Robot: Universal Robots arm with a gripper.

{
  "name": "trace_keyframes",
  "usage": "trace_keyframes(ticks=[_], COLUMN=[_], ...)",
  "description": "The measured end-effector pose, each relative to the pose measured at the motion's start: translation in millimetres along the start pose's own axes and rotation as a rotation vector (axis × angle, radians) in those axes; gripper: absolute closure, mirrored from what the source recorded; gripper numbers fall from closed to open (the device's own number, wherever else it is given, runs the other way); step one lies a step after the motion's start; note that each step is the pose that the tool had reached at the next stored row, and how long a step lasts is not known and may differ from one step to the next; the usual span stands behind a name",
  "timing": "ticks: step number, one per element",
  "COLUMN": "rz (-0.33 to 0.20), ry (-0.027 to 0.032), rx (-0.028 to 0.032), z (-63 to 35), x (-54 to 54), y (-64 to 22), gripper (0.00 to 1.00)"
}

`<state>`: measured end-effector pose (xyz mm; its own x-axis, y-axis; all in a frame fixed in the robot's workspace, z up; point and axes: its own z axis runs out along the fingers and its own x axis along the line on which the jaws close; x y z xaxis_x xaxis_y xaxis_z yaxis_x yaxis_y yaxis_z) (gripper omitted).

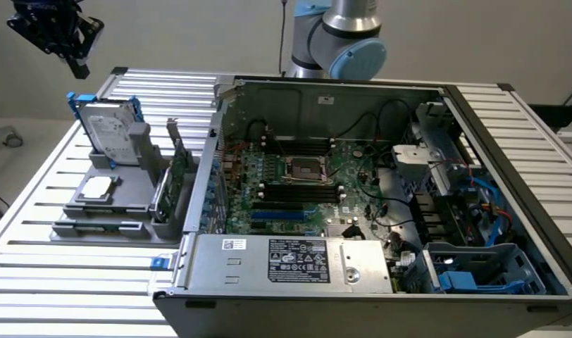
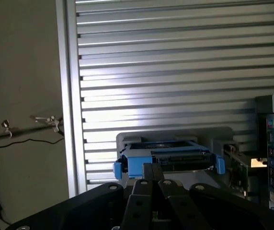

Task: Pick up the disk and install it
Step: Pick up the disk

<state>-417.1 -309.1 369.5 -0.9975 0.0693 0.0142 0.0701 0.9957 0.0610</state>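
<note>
In the exterior view you see the pincer point(image 1: 78, 69) hanging high above the far corner of the slatted table point(image 1: 41, 282) on the exterior view's left, well apart from everything below. The disk point(image 1: 112, 128) stands on edge in a grey holder point(image 1: 147, 151) on that table, just to the left of the open computer case point(image 1: 333, 105). Its long axis runs up and down with a slight lean. The labelled broad face is turned toward the near side, and the blue frame runs along its top and left edge.

The wrist view looks down past the pincer point(image 2: 151, 168) onto the disk point(image 2: 170, 158), so you see its top edge end-on, with blue tabs at both ends and the table slats point(image 2: 175, 57) beyond. Here the fingers point(image 2: 144, 176) are clenched tight against each other. They grasp nothing and touch nothing, and the disk sits clear beneath them.
</note>
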Motion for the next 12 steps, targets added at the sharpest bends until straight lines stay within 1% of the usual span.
trace_keyframes(ticks=[3, 5, 8, 12], rz=[0.000, -0.014, -0.069, -0.141], ry=[0.0000, 0.0006, 0.0040, 0.0084], rx=[0.0000, 0.0012, 0.0033, 0.0043], z=[0.1, 0.3, 0.6, 1.4], x=[0.0, 0.0, 0.0, 0.0], y=[0.0, 0.2, 0.1, 0.1], gripper=[0.89, 0.89, 0.89, 0.89])
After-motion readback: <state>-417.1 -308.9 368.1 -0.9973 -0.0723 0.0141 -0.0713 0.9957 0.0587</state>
